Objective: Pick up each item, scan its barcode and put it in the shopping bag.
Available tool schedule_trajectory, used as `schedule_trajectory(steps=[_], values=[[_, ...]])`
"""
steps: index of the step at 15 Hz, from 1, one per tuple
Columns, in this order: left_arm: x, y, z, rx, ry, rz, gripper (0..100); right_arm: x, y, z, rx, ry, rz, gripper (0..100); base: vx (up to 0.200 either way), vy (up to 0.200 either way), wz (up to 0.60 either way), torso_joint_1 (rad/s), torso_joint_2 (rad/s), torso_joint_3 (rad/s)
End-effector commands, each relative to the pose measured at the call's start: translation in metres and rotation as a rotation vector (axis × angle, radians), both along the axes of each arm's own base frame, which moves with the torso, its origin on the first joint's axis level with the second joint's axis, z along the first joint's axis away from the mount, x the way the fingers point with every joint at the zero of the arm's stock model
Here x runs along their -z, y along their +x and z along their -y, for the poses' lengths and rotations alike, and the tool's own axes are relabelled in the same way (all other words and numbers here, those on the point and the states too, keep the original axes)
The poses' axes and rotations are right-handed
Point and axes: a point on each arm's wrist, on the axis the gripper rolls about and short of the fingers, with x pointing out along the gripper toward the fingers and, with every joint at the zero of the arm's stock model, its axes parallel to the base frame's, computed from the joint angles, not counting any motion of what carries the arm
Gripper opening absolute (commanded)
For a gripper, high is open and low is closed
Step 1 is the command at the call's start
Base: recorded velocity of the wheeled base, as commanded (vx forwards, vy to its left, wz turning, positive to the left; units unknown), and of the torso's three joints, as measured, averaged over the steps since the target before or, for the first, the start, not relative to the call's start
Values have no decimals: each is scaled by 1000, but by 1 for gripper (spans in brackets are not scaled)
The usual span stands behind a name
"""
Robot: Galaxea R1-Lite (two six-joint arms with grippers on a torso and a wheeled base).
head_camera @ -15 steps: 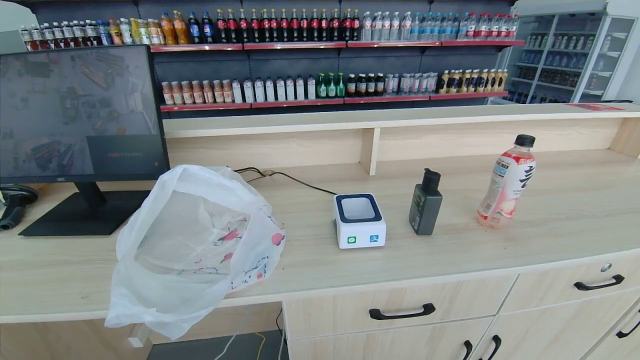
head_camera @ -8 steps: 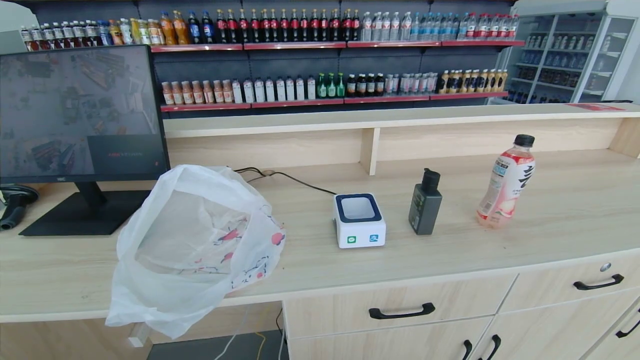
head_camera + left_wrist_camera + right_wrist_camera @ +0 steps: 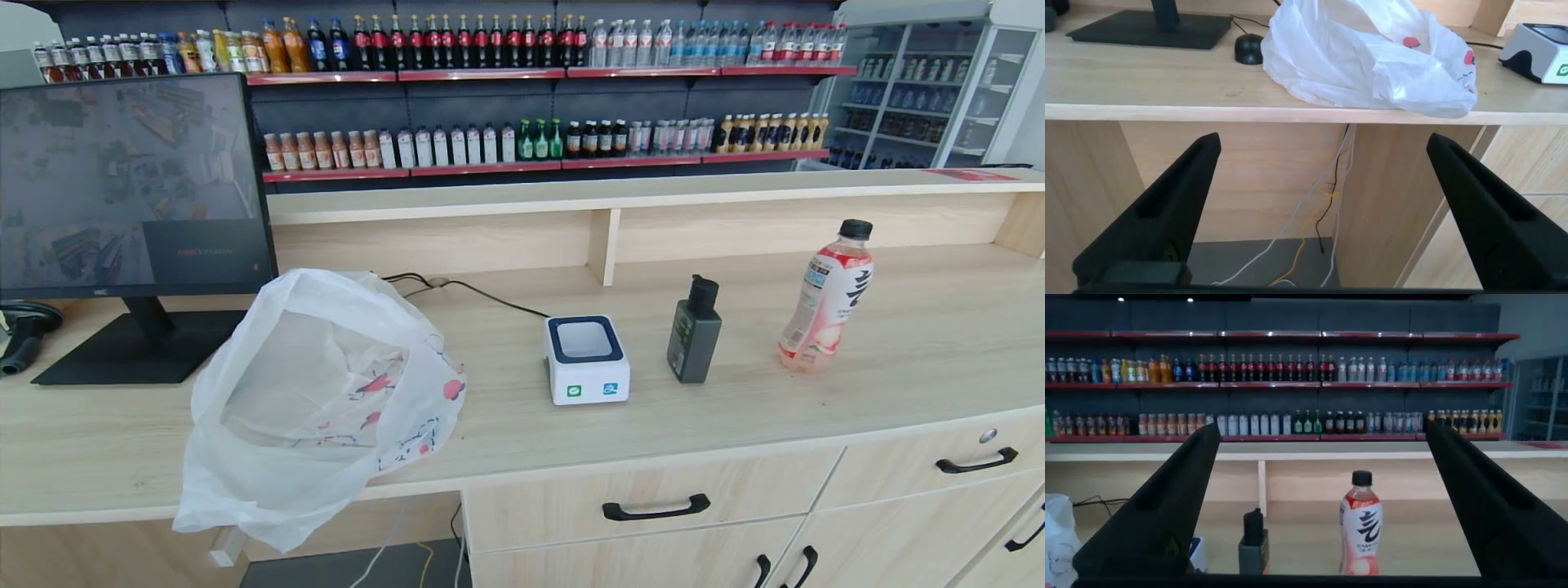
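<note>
A white shopping bag (image 3: pixel 314 400) with red print stands open on the counter's left part, its lower edge hanging over the front; it shows again (image 3: pixel 1372 53) in the left wrist view. A white barcode scanner (image 3: pixel 586 359) sits mid-counter. To its right stand a dark pump bottle (image 3: pixel 695 331) and a pink drink bottle (image 3: pixel 826 298) with a black cap. My left gripper (image 3: pixel 1323 208) is open, just above counter height in front of the bag. My right gripper (image 3: pixel 1323 506) is open, well above the counter, facing the pink drink bottle (image 3: pixel 1360 527) and the dark pump bottle (image 3: pixel 1253 543).
A monitor (image 3: pixel 131 188) on a black stand fills the counter's back left, with a handheld scanner (image 3: pixel 20 335) beside it. A cable (image 3: pixel 473 294) runs behind the barcode scanner. A raised wooden ledge (image 3: pixel 653 192) backs the counter. Drawers (image 3: pixel 653 506) lie under it. Cables (image 3: pixel 1319 220) hang below the counter.
</note>
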Motion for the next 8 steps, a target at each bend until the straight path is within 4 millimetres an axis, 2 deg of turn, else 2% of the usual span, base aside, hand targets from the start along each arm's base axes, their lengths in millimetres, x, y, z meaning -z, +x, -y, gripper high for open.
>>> schedule_trajectory(steps=[1, 5, 8], values=[[0, 0, 0, 0, -1, 0, 100, 21, 98, -22, -56, -29, -40, 100, 0, 0, 0, 0, 0, 0], [0, 0, 0, 0, -1, 1, 100, 46, 128, -55, -142, -46, -146, 100, 0, 0, 0, 0, 0, 0], [0, 0, 0, 0, -1, 1, 100, 57, 153, -67, -143, -49, -187, 100, 0, 0, 0, 0, 0, 0]])
